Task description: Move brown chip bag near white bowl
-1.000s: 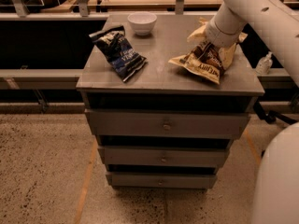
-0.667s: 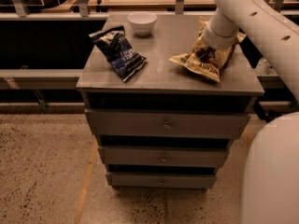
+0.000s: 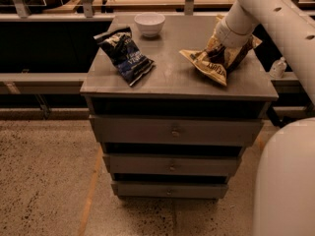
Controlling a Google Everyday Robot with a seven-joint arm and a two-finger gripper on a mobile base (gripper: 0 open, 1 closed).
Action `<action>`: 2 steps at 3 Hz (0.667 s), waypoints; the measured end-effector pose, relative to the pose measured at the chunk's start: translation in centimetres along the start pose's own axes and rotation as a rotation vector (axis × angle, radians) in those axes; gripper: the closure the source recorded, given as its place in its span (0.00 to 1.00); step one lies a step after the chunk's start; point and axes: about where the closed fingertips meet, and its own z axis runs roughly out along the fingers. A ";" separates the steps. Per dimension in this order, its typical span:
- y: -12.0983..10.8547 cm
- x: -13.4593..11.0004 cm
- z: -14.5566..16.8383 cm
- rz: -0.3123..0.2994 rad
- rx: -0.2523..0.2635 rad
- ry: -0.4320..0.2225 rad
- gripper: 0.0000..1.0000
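The brown chip bag (image 3: 211, 65), crinkled with a tan end, lies on the right side of the grey cabinet top (image 3: 172, 80). My gripper (image 3: 224, 45) is down on the bag's middle, at the tip of the white arm (image 3: 266, 14) that comes in from the upper right. The wrist hides the bag's back part. The white bowl (image 3: 149, 23) stands at the far middle-left of the top, well apart from the brown bag.
A dark blue-black chip bag (image 3: 125, 55) lies on the left side of the top, just in front of the bowl. The cabinet has drawers (image 3: 172, 131) below. My white base (image 3: 288, 181) fills the lower right. A railing and benches run behind.
The arm has barely moved and still reaches in from the upper right. The gripper stays at the brown bag's middle. The bag has hardly moved.
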 end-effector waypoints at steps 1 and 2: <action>-4.2 -0.5 -2.8 0.117 0.178 -0.112 1.00; -8.1 -1.1 -4.7 0.219 0.325 -0.227 1.00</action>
